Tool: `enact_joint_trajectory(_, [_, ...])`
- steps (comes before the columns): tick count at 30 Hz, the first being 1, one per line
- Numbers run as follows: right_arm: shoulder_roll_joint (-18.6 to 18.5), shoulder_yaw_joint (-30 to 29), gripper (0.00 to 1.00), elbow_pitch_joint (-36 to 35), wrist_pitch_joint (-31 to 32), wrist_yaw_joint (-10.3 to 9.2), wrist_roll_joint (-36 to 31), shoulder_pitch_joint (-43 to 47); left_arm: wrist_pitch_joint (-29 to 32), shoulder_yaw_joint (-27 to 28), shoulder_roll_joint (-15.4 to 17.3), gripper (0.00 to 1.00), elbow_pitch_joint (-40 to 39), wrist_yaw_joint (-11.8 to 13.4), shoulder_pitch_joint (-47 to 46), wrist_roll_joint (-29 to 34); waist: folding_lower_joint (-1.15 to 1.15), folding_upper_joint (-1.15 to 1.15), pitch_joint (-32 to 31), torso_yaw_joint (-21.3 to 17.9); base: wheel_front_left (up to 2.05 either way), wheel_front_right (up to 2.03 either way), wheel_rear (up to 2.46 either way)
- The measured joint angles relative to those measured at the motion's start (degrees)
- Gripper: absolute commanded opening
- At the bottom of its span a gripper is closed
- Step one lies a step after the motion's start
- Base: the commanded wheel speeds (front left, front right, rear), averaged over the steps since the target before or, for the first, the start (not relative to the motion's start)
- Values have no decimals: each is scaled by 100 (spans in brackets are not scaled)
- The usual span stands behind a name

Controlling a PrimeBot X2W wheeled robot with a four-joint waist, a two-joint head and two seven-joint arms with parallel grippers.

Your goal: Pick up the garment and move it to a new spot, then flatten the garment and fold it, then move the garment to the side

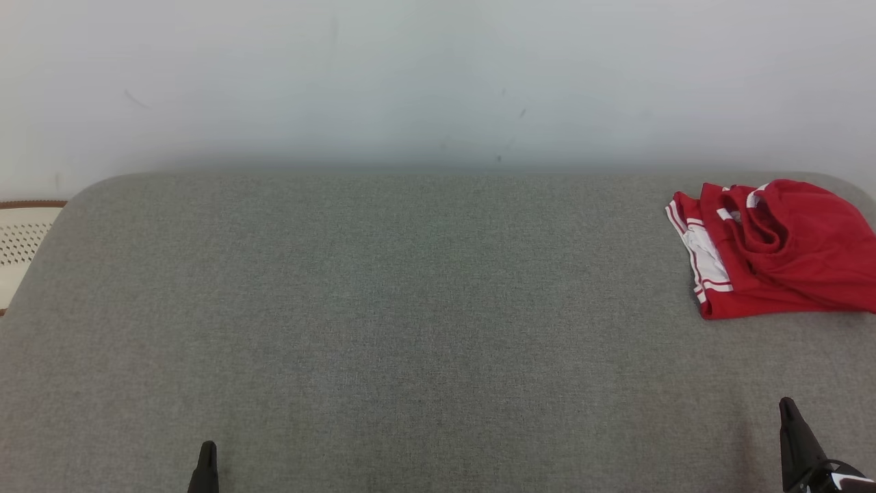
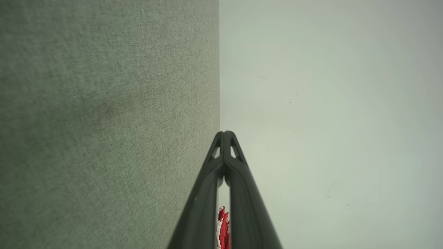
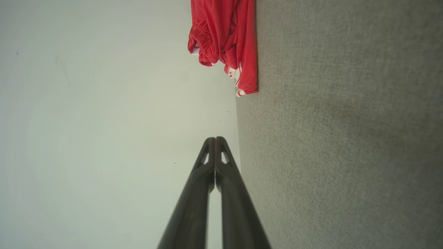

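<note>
1. Two grippers are on my screens, and both are pressed fully together with nothing between the fingers.
2. From the head camera I see the left gripper (image 1: pixel 207 452) as a single dark tip at the bottom edge, over bare grey fabric surface (image 1: pixel 410 308). It touches no cloth.
3. My left wrist camera confirms it: the left gripper (image 2: pixel 224 133) has its two dark fingers (image 2: pixel 242 186) meeting at the tips. A narrow slit is left lower down between the shanks.
4. Through that slit I catch a far-off sliver of the red garment (image 2: pixel 223 224).
5. At the lower right of the head camera, the right gripper (image 1: pixel 787 405) shows as one dark point above the same surface. It holds nothing.
6. On the right wrist camera the right gripper (image 3: pixel 215 139) also has its tips together, and it is well apart from the red garment (image 3: pixel 225 34) ahead of it.
7. I find the red garment (image 1: pixel 787 253) at the far right of the surface, near the back edge. It lies in a loosely folded bundle with white stripes along its left side, and the frame cuts off its right end.
8. Bare grey fabric lies between the garment and both grippers; the right one is the nearer.
9. Behind the surface I see a pale wall (image 1: pixel 410 82), and a cream perforated object (image 1: pixel 20 239) sits at the left edge.
</note>
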Motion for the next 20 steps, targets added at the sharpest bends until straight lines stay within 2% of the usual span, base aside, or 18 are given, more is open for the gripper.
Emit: enact_joint_trajectory(20, [7, -9, 0, 2, 8, 0, -7, -2, 1, 1, -1, 0, 0, 0, 0, 0, 0, 0, 0, 0, 0, 0, 0])
